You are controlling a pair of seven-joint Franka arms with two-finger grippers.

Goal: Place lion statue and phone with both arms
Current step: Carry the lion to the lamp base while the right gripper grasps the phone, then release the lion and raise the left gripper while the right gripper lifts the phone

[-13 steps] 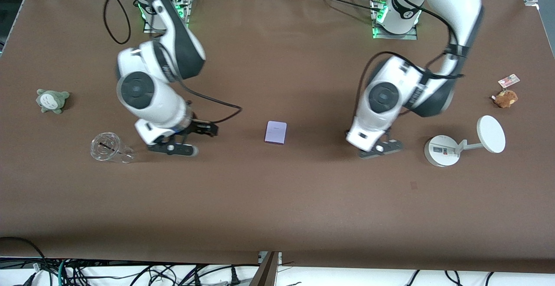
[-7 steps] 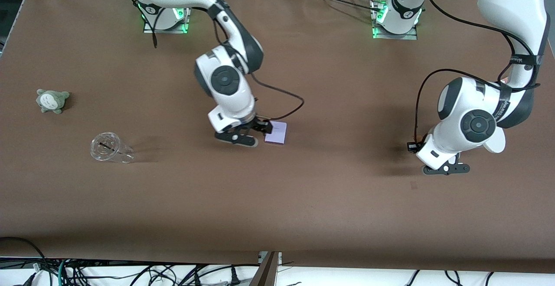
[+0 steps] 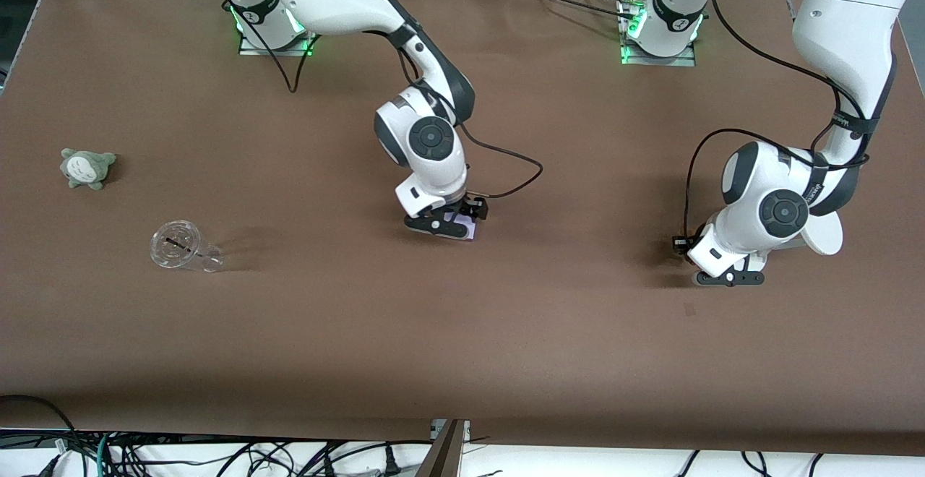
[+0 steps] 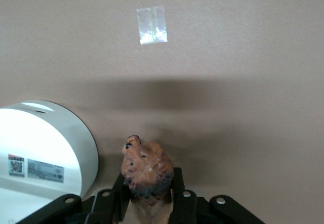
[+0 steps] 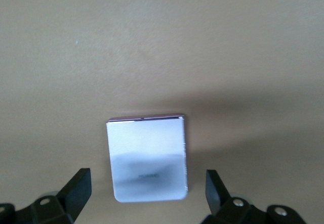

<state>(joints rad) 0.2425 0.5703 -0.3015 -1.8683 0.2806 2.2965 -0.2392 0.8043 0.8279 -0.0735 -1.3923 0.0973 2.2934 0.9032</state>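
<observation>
The phone (image 5: 147, 158), a pale lavender-white rectangle, lies flat on the brown table. My right gripper (image 5: 146, 191) is open and low over it, one finger (image 5: 76, 188) on each side, apart from it. In the front view the right gripper (image 3: 444, 222) covers most of the phone (image 3: 470, 230). My left gripper (image 4: 148, 183) is shut on the orange-brown lion statue (image 4: 147, 166), whose head points away from the fingers. The left gripper (image 3: 726, 277) is low over the table beside the white stand; the lion is hidden in the front view.
The white stand's round base (image 4: 45, 148) is close beside the left gripper; its disc (image 3: 824, 235) shows past the left arm. A clear cup (image 3: 181, 247) and a grey-green plush (image 3: 87, 168) lie toward the right arm's end. A shiny tape patch (image 4: 152, 25) is on the table.
My right gripper has moved from beside the clear cup to over the phone. My left gripper has moved from mid-table to beside the white stand, hiding its base.
</observation>
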